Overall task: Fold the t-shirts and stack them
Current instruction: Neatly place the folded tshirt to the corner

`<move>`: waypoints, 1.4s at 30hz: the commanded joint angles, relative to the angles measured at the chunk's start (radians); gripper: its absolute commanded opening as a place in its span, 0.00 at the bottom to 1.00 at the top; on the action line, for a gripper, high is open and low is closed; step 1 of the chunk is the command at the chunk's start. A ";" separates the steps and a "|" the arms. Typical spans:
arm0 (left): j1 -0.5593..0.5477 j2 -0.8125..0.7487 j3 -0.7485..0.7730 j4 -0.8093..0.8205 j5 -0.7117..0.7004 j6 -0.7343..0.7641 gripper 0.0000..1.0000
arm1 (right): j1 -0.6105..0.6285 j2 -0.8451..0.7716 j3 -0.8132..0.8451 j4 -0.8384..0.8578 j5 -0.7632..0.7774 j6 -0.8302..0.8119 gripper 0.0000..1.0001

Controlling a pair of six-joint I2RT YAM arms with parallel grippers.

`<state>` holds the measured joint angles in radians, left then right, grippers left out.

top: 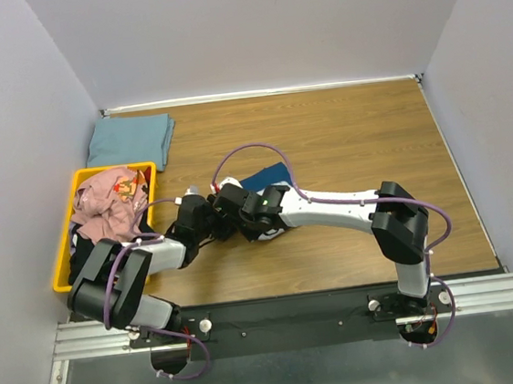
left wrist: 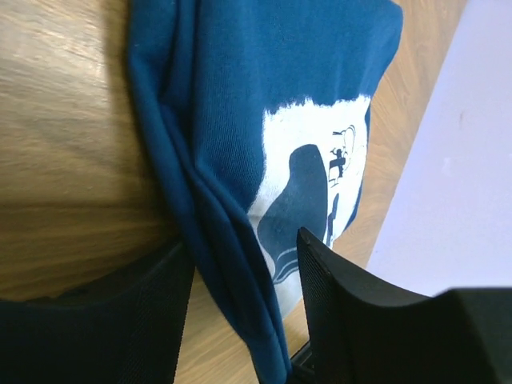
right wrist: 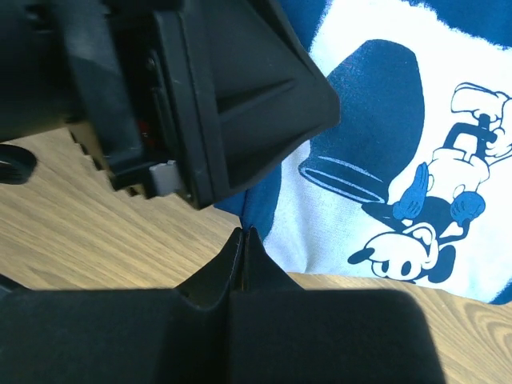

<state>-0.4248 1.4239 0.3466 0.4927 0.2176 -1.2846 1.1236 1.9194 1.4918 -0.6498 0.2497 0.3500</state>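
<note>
Left wrist view: left gripper (left wrist: 240, 320) fills the bottom edge. Its two dark fingers (left wrist: 352, 320) stand wide apart, gripping nothing. A raised fold of the navy t-shirt (left wrist: 240, 80) runs between them and on out of the bottom of the picture. The cloth lies close to both fingers. The white cartoon print (left wrist: 312, 152) faces up just beyond that finger.

Right wrist view: right gripper (right wrist: 242, 240) has its jaws pressed together, with only a thin seam between them. The tips sit right at the near edge of the navy cloth, where it meets the wooden table (top: 342, 128). Cannot tell whether any cloth is caught in the seam. The print lies just beyond and to the right of the tips. The black body of the left gripper crowds in from the upper left, over the shirt edge.

Top view: both arms reach in to the middle of the table and their grippers meet, nearly touching. The navy shirt lies under and just beyond them; only a small corner shows past the right wrist.

Other shirts:
- pale grey-blue t-shirt (top: 129, 139), folded at the far left corner of the table, well apart from both grippers
- pink t-shirt (top: 102, 204), crumpled in the yellow bin (top: 62, 258) at the left edge
- black t-shirt (top: 84, 256), below the pink one in the same bin
</note>
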 commanded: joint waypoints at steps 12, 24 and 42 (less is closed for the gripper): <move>-0.012 0.053 0.173 -0.160 -0.132 0.230 0.00 | -0.004 -0.039 -0.019 0.033 -0.035 0.010 0.31; 0.106 0.312 0.666 -0.543 -0.271 0.784 0.00 | -0.122 -0.236 -0.204 0.030 0.063 0.053 1.00; 0.225 0.704 1.337 -0.821 -0.682 1.209 0.00 | -0.298 -0.504 -0.413 0.029 0.172 0.015 1.00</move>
<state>-0.2237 2.0823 1.6035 -0.2840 -0.3237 -0.1608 0.8310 1.4208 1.0756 -0.6231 0.3367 0.3851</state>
